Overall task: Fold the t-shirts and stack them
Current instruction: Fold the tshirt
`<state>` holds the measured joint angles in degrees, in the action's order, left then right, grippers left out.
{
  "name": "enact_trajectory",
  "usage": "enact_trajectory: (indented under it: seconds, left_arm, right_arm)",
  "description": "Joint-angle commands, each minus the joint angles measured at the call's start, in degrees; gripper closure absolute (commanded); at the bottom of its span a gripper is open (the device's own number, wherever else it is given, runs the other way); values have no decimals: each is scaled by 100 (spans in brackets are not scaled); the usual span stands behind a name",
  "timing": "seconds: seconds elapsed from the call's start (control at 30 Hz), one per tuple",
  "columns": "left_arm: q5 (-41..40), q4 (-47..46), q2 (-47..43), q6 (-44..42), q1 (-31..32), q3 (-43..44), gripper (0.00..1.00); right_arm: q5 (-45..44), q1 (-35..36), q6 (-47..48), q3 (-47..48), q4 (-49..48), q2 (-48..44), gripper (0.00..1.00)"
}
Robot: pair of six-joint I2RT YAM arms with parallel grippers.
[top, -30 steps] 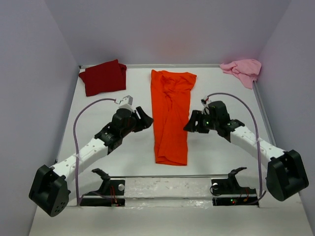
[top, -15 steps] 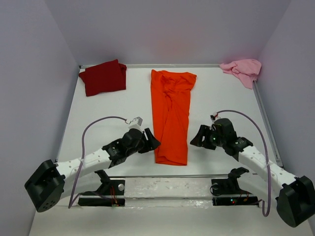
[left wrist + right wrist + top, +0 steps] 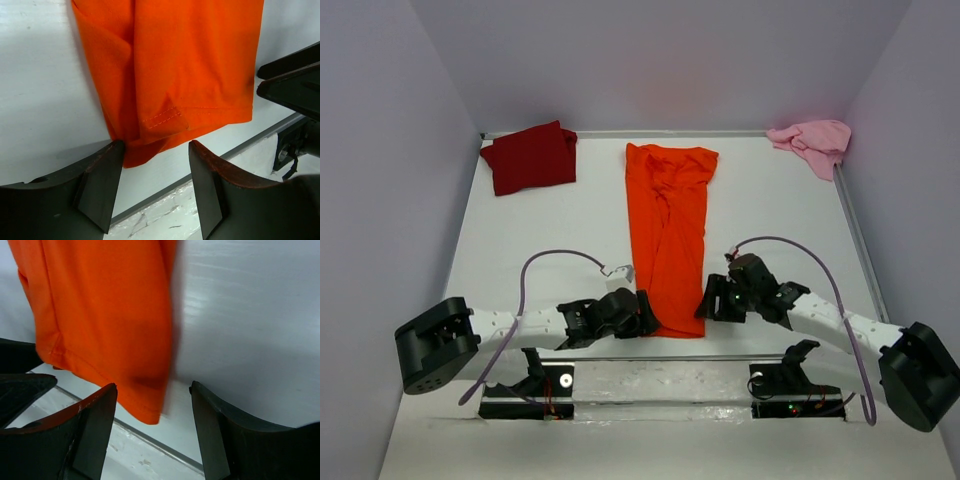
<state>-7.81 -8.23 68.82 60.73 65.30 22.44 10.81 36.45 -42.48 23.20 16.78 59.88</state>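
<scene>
Top external view: three t-shirts on the white table (image 3: 540,250).

- Orange t-shirt (image 3: 668,235): lies flat in the middle of the frame as a long narrow strip, running from near the far edge down to just short of the near edge. Folded lengthwise, creases along the centre.
- Dark red t-shirt (image 3: 530,157): upper left of the frame, a folded square by the far left corner, well apart from the orange one.
- Pale pink t-shirt (image 3: 812,142): upper right of the frame, bunched up, unfolded, against the right wall.

Both arms reach low across the table towards the near end of the orange strip. Left gripper (image 3: 645,315) sits at the lower left corner of the hem, right gripper (image 3: 710,302) at the lower right corner.

Left wrist view: left fingers (image 3: 100,185) stand spread apart. The stitched hem corner of the orange t-shirt lies in the gap between them, cloth just at the left finger's tip. Not clamped. Dark parts of the other gripper show at the right edge of the frame.

Right wrist view: right fingers (image 3: 90,425) also spread wide. The other hem corner hangs into the gap, slightly blurred, not pinched.
</scene>
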Motion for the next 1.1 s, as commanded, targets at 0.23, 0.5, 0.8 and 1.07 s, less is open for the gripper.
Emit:
enact_trajectory:
  seconds: [0.23,0.5,0.8,1.07]
  left_arm:
    - [-475,32,-35,528,317,-292,33]
    - [-765,813,-623,580,422,-258,32]
    - [-906,1307,-659,650,457,-327,32]
    - [-1038,315,-203,826,466,-740,32]
  right_arm:
    - [-413,565,-419,18,-614,771,34]
    - [-474,1118,-586,194,-386,807,35]
    - [-571,1295,-779,53,-78,552,35]
    - [-598,1295,-788,53,-60,604,35]
